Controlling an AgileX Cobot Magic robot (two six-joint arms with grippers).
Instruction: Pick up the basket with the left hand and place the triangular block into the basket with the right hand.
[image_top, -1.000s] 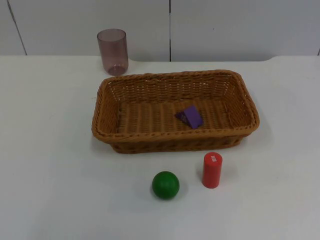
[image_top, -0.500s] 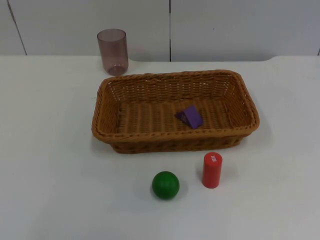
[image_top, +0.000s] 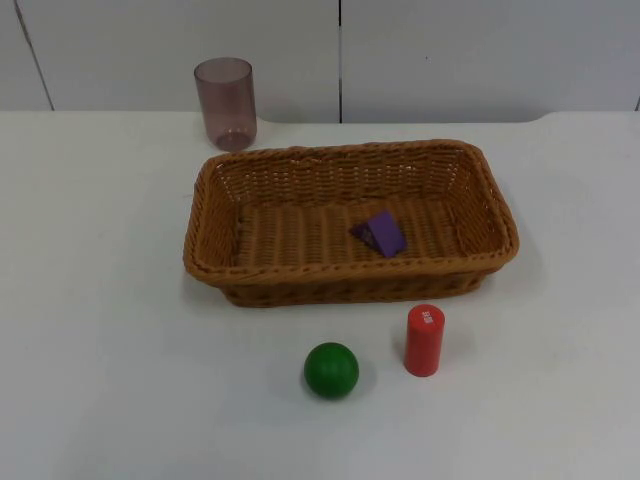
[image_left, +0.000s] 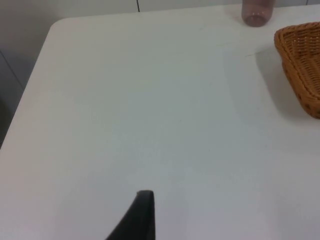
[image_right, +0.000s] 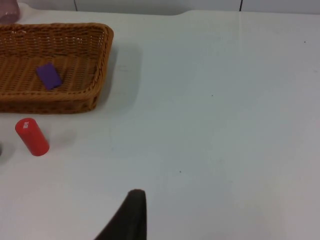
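Basket (image_top: 350, 222) on white table (image_top: 120, 380)

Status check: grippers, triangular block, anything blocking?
Both arms waiting off to the sides, nothing held. Purple triangular block already inside the basket, which sits on the table. Green ball and red cylinder in front, clear of it.

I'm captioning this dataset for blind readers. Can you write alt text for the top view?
A brown wicker basket sits mid-table on a white table with a purple triangular block lying inside it. A translucent purple cup stands behind its left corner; a green ball and an upright red cylinder stand in front.
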